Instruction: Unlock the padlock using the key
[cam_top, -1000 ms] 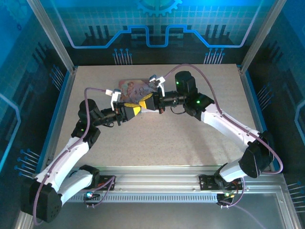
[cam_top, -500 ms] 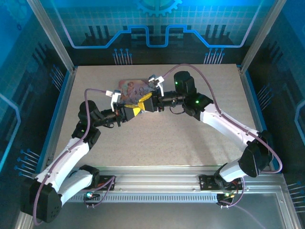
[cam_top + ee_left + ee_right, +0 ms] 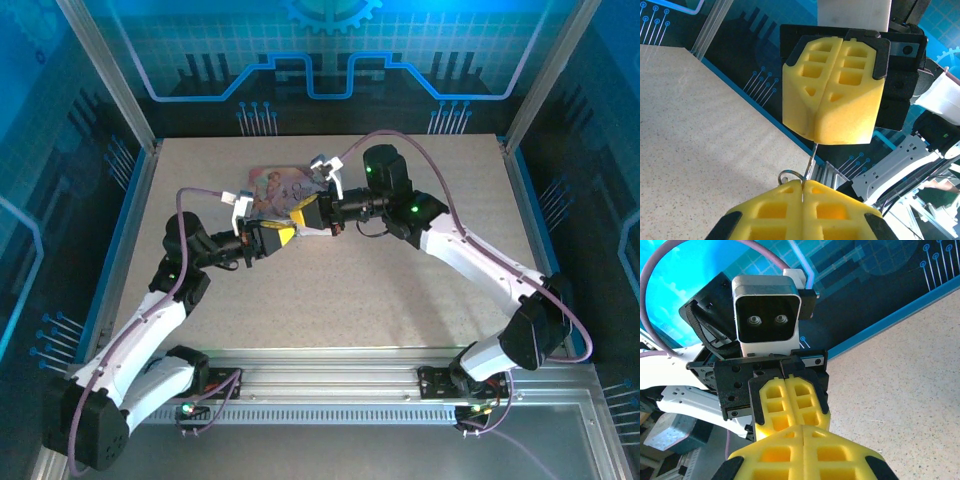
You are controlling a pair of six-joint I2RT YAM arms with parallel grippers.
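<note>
Thin metal key (image 3: pixel 811 159) between blocky yellow foam fingers (image 3: pixel 840 100).

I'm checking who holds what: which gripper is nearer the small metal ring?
Left. The ring sits at the shut tips of the left gripper; the right gripper is just beyond it, linked by a thin metal shaft.

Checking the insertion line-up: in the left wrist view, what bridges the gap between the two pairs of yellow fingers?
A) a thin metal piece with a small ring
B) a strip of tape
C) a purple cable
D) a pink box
A: a thin metal key, with a small ring at its base, runs from the shut left gripper up to the right gripper.
</note>
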